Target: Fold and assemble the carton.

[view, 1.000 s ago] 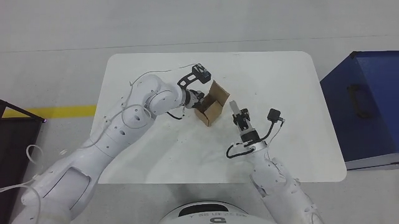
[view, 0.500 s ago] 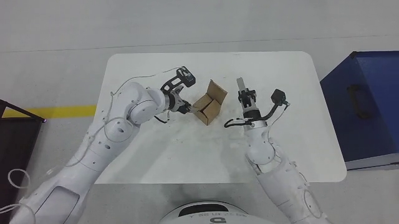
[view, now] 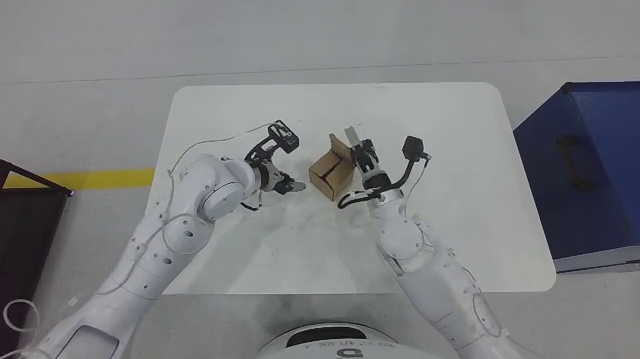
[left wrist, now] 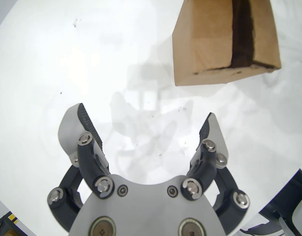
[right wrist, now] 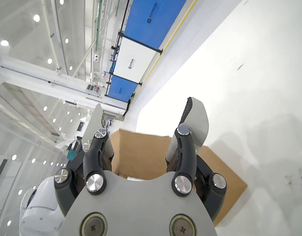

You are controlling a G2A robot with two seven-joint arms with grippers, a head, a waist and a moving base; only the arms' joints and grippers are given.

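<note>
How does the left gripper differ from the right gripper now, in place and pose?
The left gripper hangs over bare table, apart from the carton; the right gripper is at the carton, cardboard showing between its fingers. The left gripper points down at the table; the right gripper points more level, toward the table's far edge. Both are open.

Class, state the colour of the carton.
The carton is plain brown; best in left wrist view.

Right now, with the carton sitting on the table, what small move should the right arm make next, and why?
Probably keep pushing the raised flap of the carton over to the left and down with the right gripper, to fold it shut: its open fingers appear to straddle the cardboard, while the left gripper is open and apart from the carton, so nothing holds the flap.
</note>
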